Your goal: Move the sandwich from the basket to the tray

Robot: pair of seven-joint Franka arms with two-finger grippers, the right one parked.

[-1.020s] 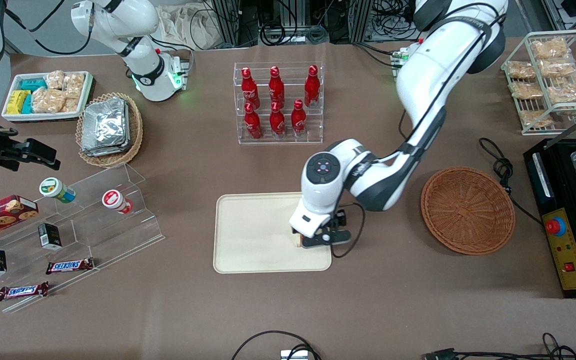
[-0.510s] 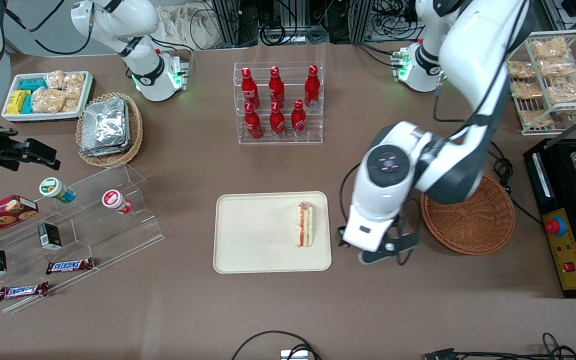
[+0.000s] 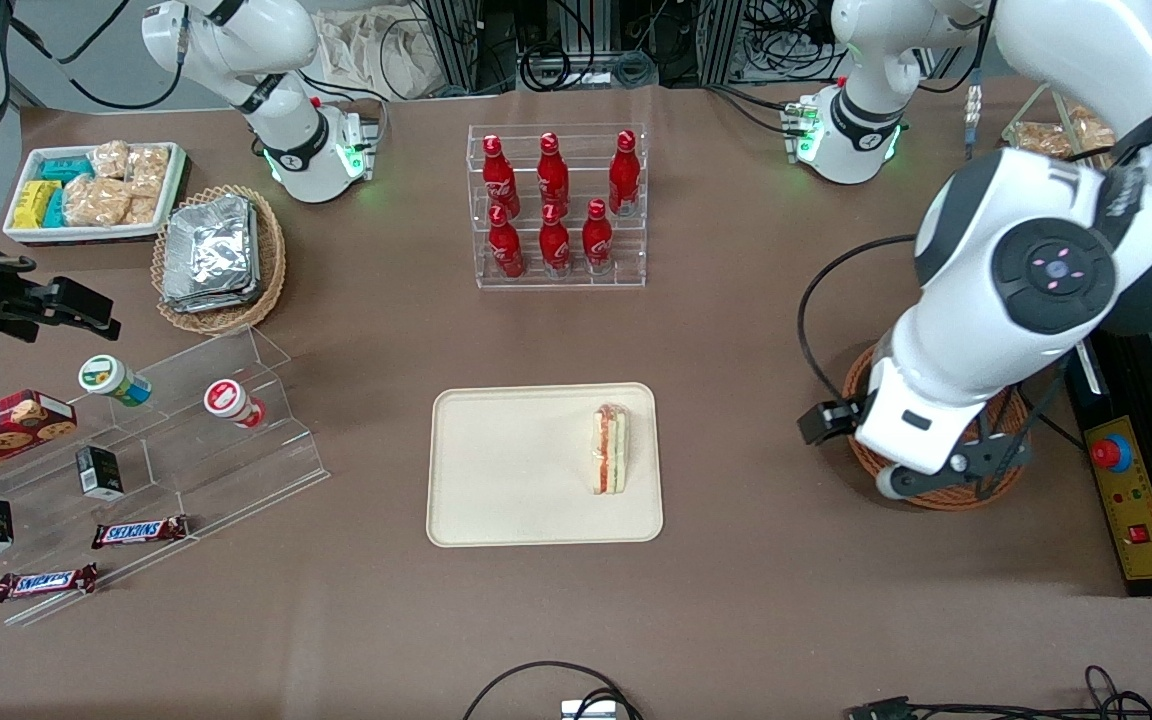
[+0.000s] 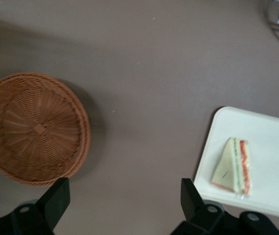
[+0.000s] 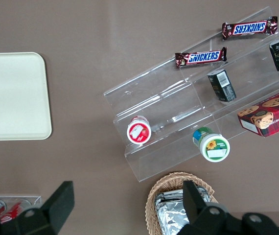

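The sandwich [image 3: 610, 449] lies on the cream tray [image 3: 506, 470], near the tray's edge toward the working arm's end, its striped cut edge showing. It also shows in the left wrist view [image 4: 232, 166], on the tray [image 4: 271, 161]. The reddish-brown basket [image 3: 944, 497] is empty and mostly covered by the left arm; the left wrist view shows it whole [image 4: 34, 127]. My left gripper [image 3: 941, 478] hangs high above the basket's nearer rim, open and empty [image 4: 125, 200], its fingers [image 4: 56, 196] wide apart over bare table between basket and tray.
A clear rack of red bottles [image 3: 556, 205] stands farther from the front camera than the tray. A black appliance [image 3: 1146, 440] lies beside the basket. A clear stepped stand with snacks [image 3: 166, 440] and a tan foil basket [image 3: 219, 255] lie toward the parked arm's end.
The gripper let go of the sandwich on the tray, rose and swung toward the working arm's end, ending over the basket. The sandwich stays on the tray.
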